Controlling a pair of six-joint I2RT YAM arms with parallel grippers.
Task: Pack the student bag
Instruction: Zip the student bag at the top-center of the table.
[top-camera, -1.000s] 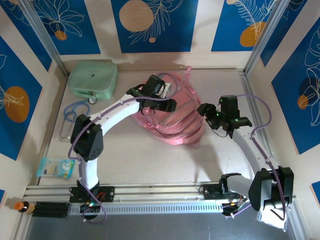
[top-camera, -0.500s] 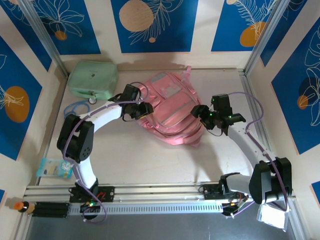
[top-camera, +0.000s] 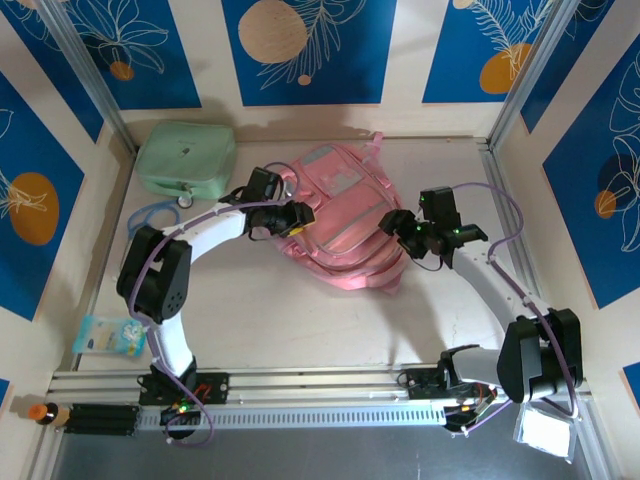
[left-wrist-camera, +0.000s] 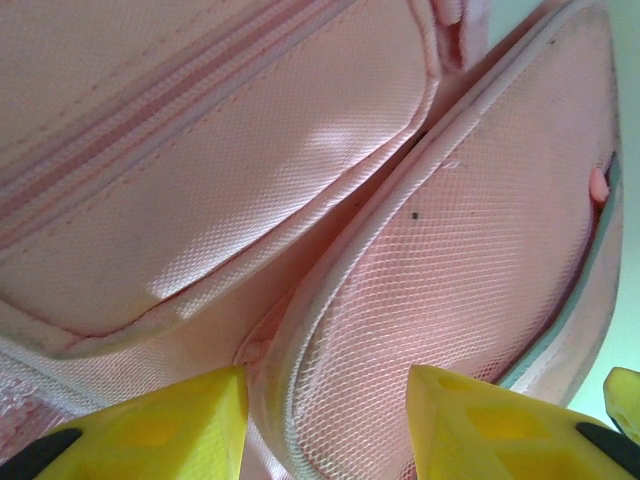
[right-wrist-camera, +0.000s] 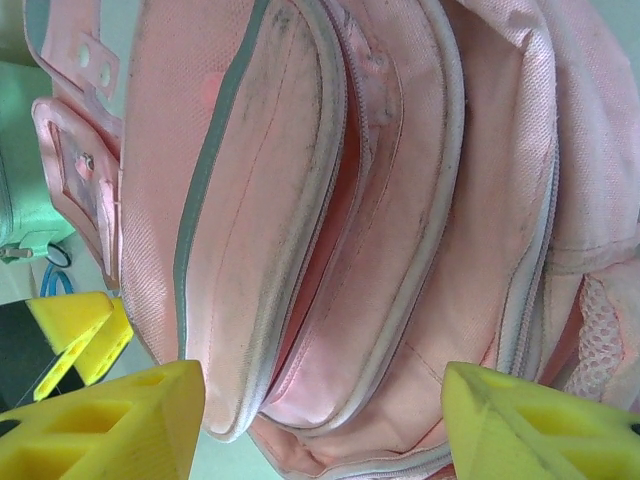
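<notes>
The student bag (top-camera: 345, 222), pink with grey patches, lies front up in the middle of the table. My left gripper (top-camera: 291, 217) is low at its left edge. In the left wrist view the yellow fingers (left-wrist-camera: 170, 425) straddle the rim of the bag's mesh pocket (left-wrist-camera: 470, 250), and the left gripper (left-wrist-camera: 325, 405) has fabric filling the gap; I cannot tell whether it pinches. My right gripper (top-camera: 403, 226) hovers at the bag's right edge. In the right wrist view the right gripper (right-wrist-camera: 320, 400) stands open, wide apart over the bag's zipped pockets (right-wrist-camera: 330, 230).
A mint-green case (top-camera: 187, 158) sits at the back left, with a blue looped item (top-camera: 148, 222) in front of it. A light blue packet (top-camera: 112, 336) lies near the left front edge. Walls enclose the table on three sides.
The bag lay front up a second ago and still does. My left gripper dropped from above it to its left edge and narrowed. My right gripper edged slightly left.
</notes>
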